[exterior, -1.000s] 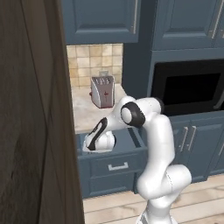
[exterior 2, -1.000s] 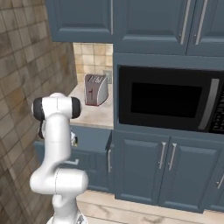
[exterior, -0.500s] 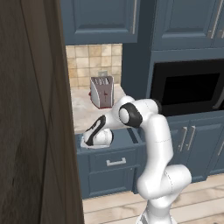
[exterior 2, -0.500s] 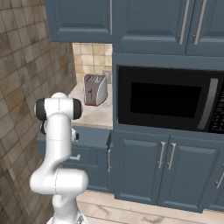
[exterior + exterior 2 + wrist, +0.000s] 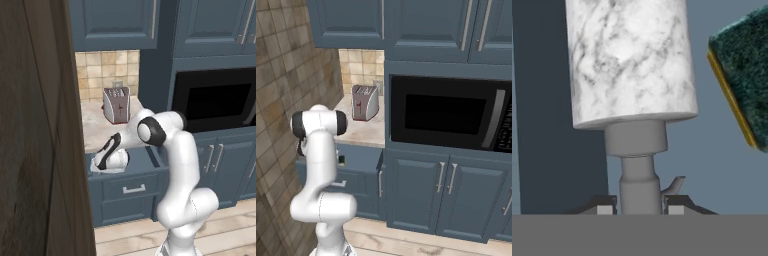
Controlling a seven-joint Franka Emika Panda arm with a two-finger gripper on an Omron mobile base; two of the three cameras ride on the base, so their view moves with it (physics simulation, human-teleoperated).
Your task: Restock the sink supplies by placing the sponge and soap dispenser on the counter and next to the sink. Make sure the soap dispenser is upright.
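A: Is the soap dispenser (image 5: 629,65) all in frame?
B: No, the top edge cuts its body; the sponge (image 5: 744,70) runs off the right edge.
A: The gripper (image 5: 639,206)?
B: Fingertips barely show; grip unclear.

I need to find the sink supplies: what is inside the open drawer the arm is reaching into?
The hand view shows the soap dispenser lying in the drawer, its pump between the gripper tips, with the sponge beside it. The hand covers the rest of the drawer.
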